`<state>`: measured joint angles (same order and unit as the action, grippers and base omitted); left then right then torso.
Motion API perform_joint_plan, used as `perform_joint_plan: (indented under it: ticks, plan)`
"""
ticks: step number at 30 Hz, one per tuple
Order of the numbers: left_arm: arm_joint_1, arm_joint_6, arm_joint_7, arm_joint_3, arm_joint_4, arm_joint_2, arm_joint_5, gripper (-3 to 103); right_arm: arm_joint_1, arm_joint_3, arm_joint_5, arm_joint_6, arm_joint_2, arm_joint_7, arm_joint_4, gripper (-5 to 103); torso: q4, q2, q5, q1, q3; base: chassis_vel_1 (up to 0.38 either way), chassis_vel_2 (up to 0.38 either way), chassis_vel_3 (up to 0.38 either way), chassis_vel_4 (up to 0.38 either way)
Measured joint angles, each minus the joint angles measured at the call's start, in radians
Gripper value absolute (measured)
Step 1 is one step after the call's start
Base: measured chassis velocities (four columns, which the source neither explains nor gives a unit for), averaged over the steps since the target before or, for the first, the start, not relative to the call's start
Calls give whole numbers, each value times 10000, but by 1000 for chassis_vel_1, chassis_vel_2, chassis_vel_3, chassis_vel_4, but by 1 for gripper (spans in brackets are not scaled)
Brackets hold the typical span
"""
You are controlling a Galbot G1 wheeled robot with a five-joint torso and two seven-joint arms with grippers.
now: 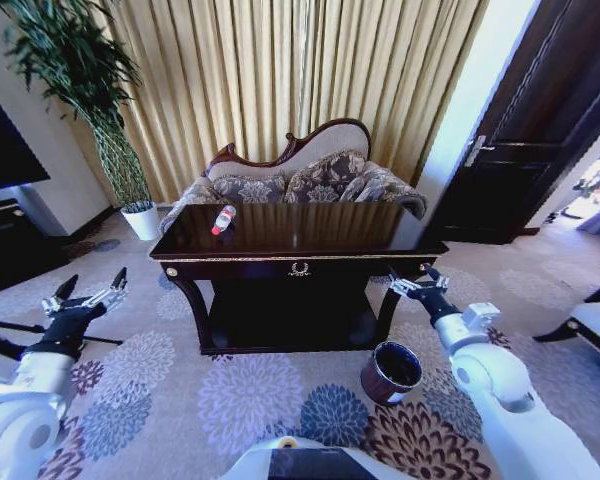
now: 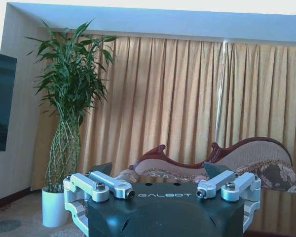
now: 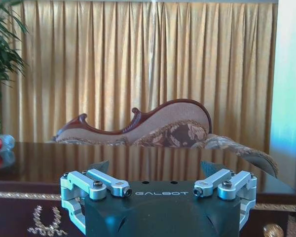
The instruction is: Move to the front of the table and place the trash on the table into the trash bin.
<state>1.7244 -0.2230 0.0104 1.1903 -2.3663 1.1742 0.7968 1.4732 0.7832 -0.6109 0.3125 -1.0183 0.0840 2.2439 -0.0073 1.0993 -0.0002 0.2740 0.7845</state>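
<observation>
Straight ahead of the robot stands the table (image 1: 298, 250), a long dark piece with a glossy top that mirrors the curtain (image 1: 310, 70) behind it, a gold-trimmed front edge, a gold wreath ornament at the centre, curved legs and a lower shelf. On its top, toward the robot's left and near the far edge, lies the trash: a small clear plastic bottle (image 1: 223, 219) on its side, with a red cap and a red label. In the right wrist view the bottle (image 3: 0, 143) shows at the table's end, its reflection visible in the polished wood.

The trash bin (image 1: 391, 372) sits on the patterned carpet (image 1: 250, 400) just in front of the table's right leg. It is round, dark reddish-brown outside with a pale patch on its side, and black inside.

The left gripper (image 1: 87, 294) hovers in the air well to the left of the table, fingers spread apart and holding nothing. The right gripper (image 1: 416, 284) hangs near the table's right front corner, above the bin, its jaws likewise released and empty.

Behind the table are a sofa (image 1: 300, 180) and a tall plant (image 1: 90, 90) in a white pot (image 1: 142, 221).
</observation>
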Motion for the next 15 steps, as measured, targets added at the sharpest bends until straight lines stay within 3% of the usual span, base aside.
perform_joint_plan:
  ticks: [15]
  plan:
    - [-25,-36,-15,39,17,-74,6,100,-7,92,-448,176,95,6,456,100,-1,0,0,0,0,0,0,0,0]
